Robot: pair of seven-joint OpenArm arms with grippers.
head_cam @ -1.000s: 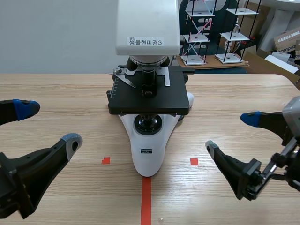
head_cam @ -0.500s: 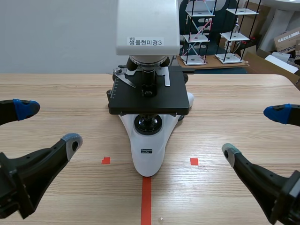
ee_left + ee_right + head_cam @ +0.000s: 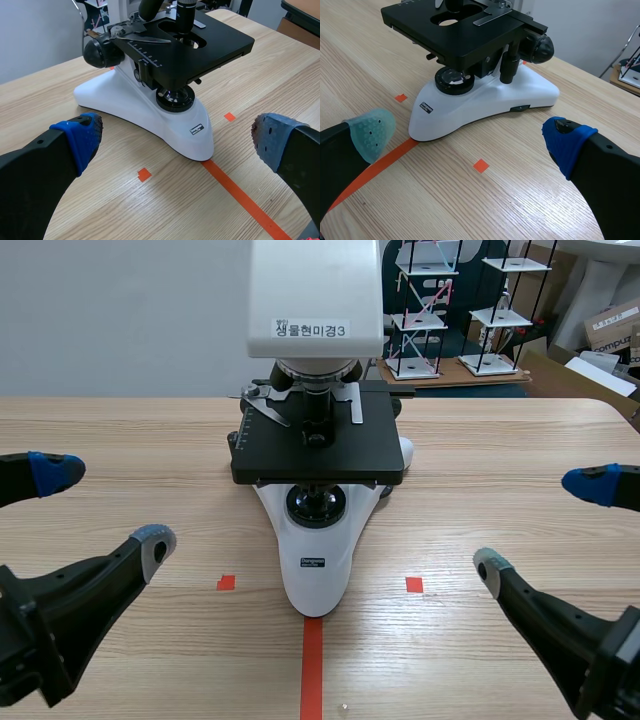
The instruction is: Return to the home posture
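A pale wooden table (image 3: 520, 440) runs back to a grey wall, with wire racks (image 3: 418, 315) standing beyond it. I count one microscope (image 3: 318, 455) at the table's centre and my two arms low on either side of it. The left gripper (image 3: 105, 504) sits well apart from the microscope's left flank, fingers spread wide and holding nothing. The right gripper (image 3: 541, 524) sits off its right flank, just as wide and empty. Only the scene view takes in the microscope's white head and its printed label (image 3: 312, 329). The left wrist view shows a black focus knob (image 3: 97, 52); the right wrist view shows a second focus knob (image 3: 540, 47). Two orange squares (image 3: 226, 582) flank the microscope's foot, and one orange line (image 3: 312, 670) runs up to it.
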